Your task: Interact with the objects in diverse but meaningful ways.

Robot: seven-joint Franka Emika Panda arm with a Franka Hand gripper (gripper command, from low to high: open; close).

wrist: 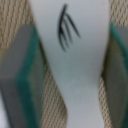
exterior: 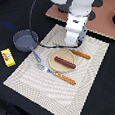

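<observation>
Gripper pads pinch the white fish across its wide body, toward the tabletop's far edge. Probably light, stiff, slick plastic; the narrow waist looks like a poorer hold.

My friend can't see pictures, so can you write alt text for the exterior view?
A white robot arm holds its tool low over a striped beige placemat, just behind a round plate with a brown sausage on it. A grey-blue saucepan and a yellow packet lie at the exterior view's left.
</observation>
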